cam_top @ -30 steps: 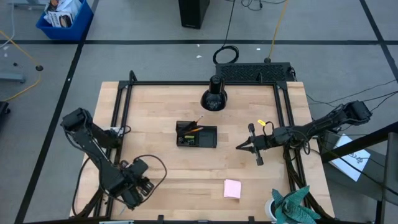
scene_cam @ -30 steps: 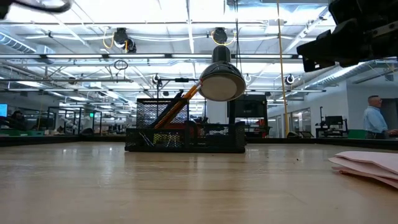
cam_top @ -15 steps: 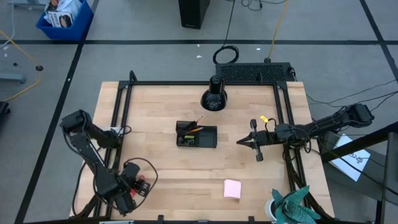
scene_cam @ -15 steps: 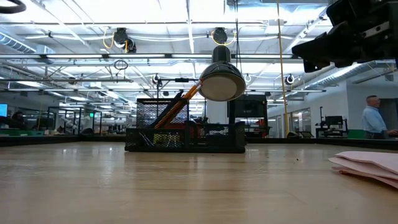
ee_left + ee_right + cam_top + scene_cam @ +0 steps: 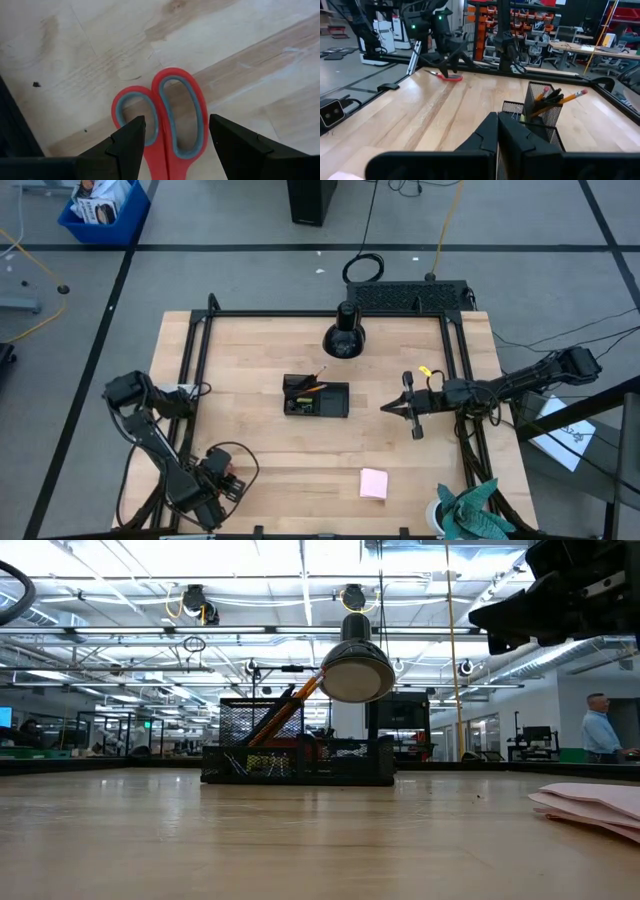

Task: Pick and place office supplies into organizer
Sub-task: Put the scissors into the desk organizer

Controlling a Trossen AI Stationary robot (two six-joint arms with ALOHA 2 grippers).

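Note:
The red-handled scissors lie flat on the table near its near-left corner. My left gripper hovers over them, open. In the left wrist view its fingers stand on either side of the two handle loops; the blades are hidden. The black organizer stands mid-table with orange pencils leaning in its taller end. The pink sticky-note pad lies flat toward the near edge. My right gripper is shut, raised to the right of the organizer and pointing at it.
A round black cone-shaped lamp stands behind the organizer near the far edge. A black frame rail runs along the table's sides. Bare wood lies between the scissors and the organizer. A teal plant sits at the near-right corner.
My left arm has folded back and its gripper has shifted slightly toward the near-left corner; the scissors' red handles now show beside it. My right gripper has barely moved.

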